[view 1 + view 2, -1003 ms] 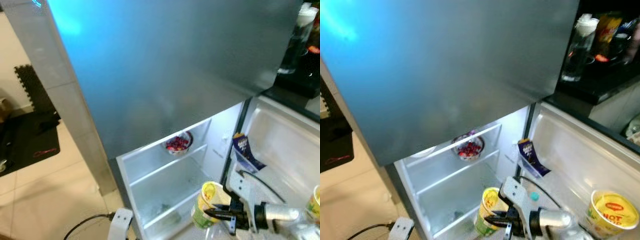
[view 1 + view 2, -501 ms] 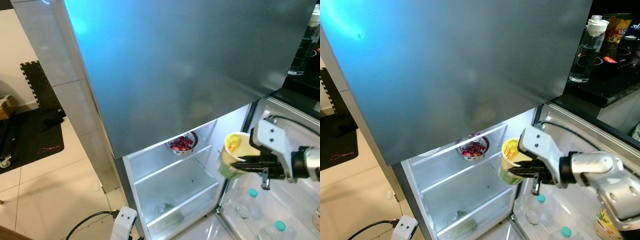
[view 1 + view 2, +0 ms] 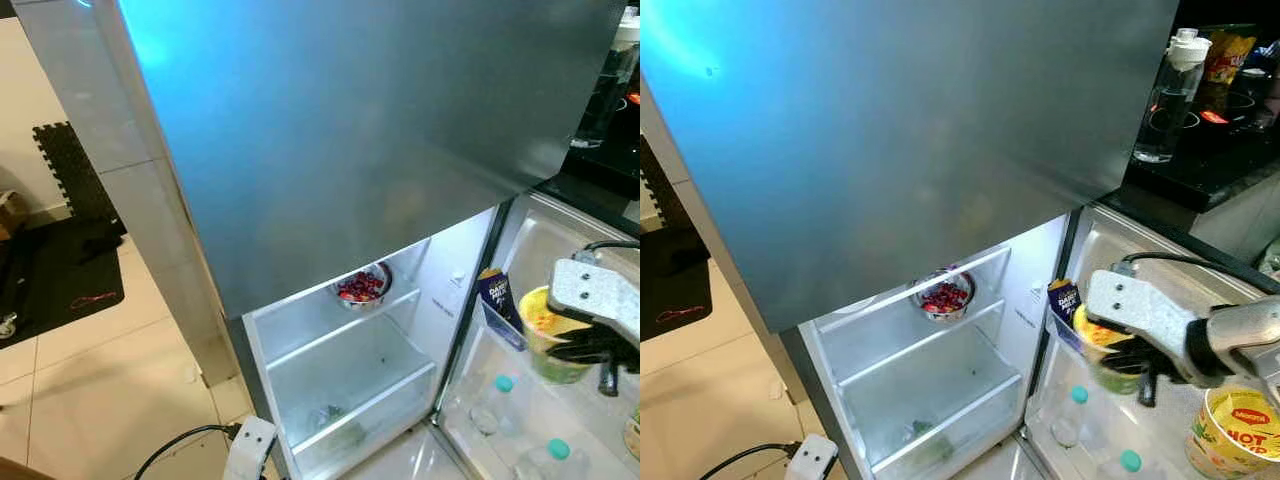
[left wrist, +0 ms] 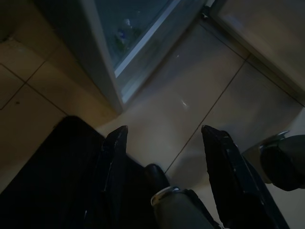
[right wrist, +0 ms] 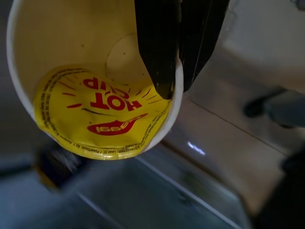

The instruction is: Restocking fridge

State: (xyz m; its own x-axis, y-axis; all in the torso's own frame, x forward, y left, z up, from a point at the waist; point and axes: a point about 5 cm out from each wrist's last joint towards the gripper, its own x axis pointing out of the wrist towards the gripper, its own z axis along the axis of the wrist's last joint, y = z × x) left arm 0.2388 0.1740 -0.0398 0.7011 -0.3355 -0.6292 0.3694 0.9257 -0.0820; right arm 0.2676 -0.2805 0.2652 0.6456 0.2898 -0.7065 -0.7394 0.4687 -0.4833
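The right gripper [image 5: 172,71] has its two black fingers [image 5: 157,47] pinched together on the rim of a noodle cup [image 3: 1106,350], one finger inside the cup and the other outside, so the cup hangs from that thin grip. From the wrist you can see the cup's peeled-back yellow lid [image 5: 102,114] with red lettering. The cup is held in front of the open fridge door [image 3: 575,290], just beside a dark blue carton [image 3: 1064,300] that sits in the door rack, and above two clear bottles with teal caps [image 3: 492,405] lower in the door. A second noodle cup [image 3: 1235,432] stands at the lower right. Inside the fridge, a bowl of red fruit [image 3: 360,287] rests on the upper shelf [image 3: 330,325]. The left gripper [image 4: 164,143] hangs low over the tiled floor [image 4: 200,109], fingers spread wide apart and holding nothing
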